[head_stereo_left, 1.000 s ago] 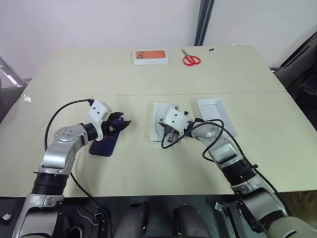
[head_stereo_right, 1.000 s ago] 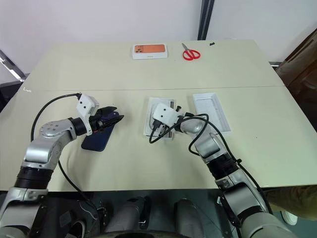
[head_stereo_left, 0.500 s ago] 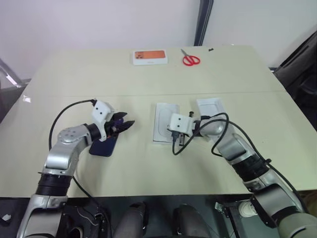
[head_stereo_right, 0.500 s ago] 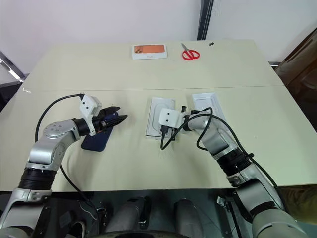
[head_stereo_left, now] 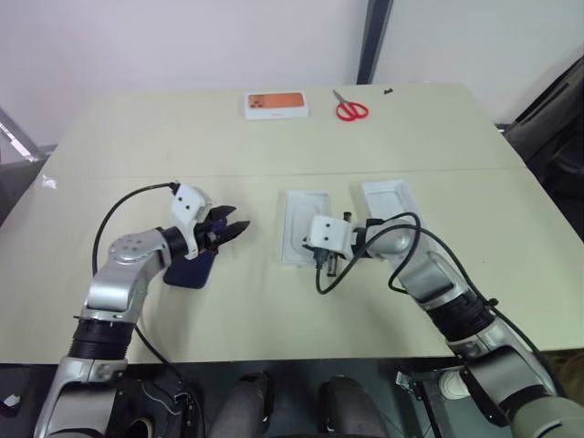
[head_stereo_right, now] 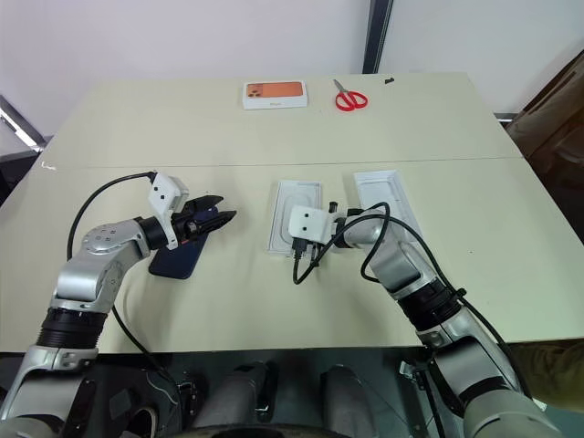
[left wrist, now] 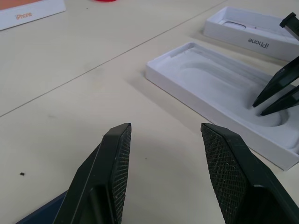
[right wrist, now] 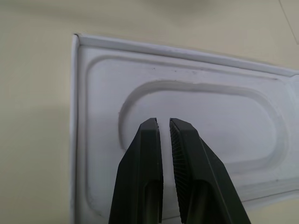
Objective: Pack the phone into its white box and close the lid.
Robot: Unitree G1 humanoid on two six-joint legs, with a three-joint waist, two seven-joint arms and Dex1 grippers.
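Shifted only slightly since a second ago: right gripper (right wrist: pixel 162 126), nearly shut, over white insert (head_stereo_left: pixel 301 235); left gripper (left wrist: pixel 163 140) apart above phone (head_stereo_left: pixel 190 271).

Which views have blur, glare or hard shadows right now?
Left wrist view: fingers soft up close, insert sharp, no glare. Right wrist view: soft shadow beside the insert, recess evenly lit. Eye views: even light, faint shadows under both arms, table glare-free.

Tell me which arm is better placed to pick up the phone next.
Left. Its open claw hovers right beside the phone, while the right claw, shut, sits over the white insert, farther from the phone.
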